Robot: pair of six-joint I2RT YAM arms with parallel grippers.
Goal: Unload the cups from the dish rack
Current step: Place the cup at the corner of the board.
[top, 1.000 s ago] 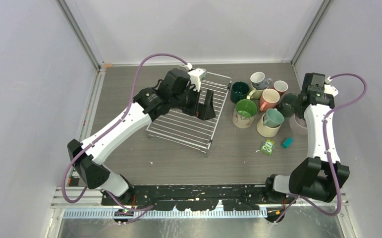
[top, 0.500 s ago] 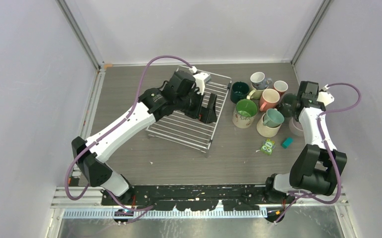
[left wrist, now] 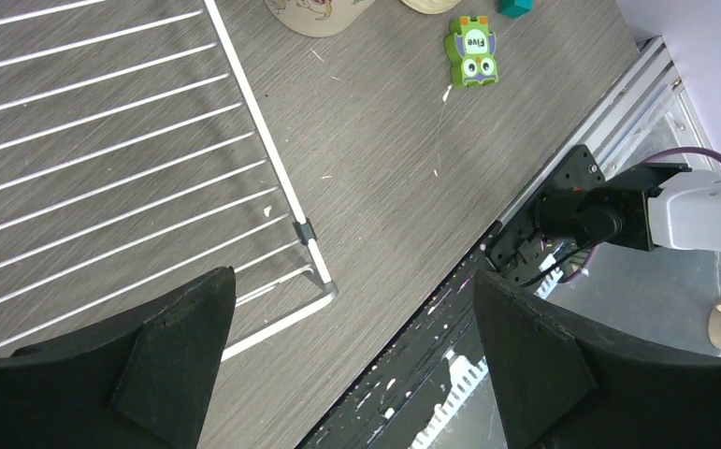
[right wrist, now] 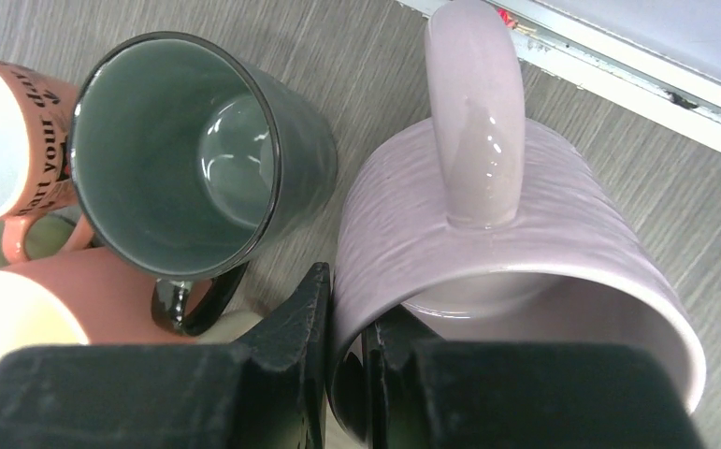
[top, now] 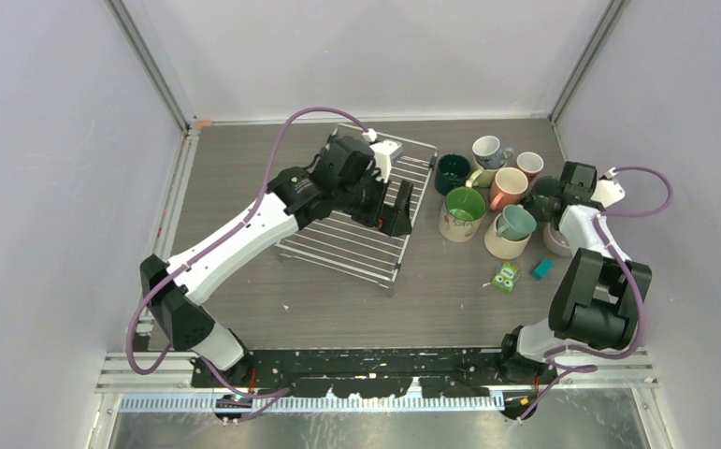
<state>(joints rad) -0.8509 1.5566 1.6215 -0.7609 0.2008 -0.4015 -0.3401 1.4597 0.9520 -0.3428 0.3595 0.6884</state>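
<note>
R side: right gripper (right wrist: 345, 327) jaws nearly closed, pinching the wall of the mauve mug (right wrist: 525, 234), one finger inside the rim and one outside, handle on the side away from the wrist. Mug is at the right side of the table (left wrist: 384, 168), just beside the dark teal mug (right wrist: 188, 150), w/ a sliver of wood showing btw them. Salmon pink mugs (right wrist: 20, 159) are further left. Can't tell from the wrist cam whether the mauve base is down on the wood or a bit above it. L side: left gripper (left wrist: 352, 309) jaws wide, nothing btw them, hovering above the right edge of the dish rack (left wrist: 104, 159) by its near-right corner. Rack bars visible in both views are bare. The strip under the L arm in the top view is hidden, so can't 100% confirm, but no mug pokes out there. Rest of the cups (top: 508, 187) are grouped right of the rack, approx 8, one pale green nested in a cream one. Green toy block (left wrist: 473, 47) lies nearer than the group, n/a for the task. Progress est: unload basically done, mauve looks like the last one. Left to do IMO: seat and release mauve, back the R arm off w/o clipping the dark teal neighbour, then check the hidden part of the rack.
</note>
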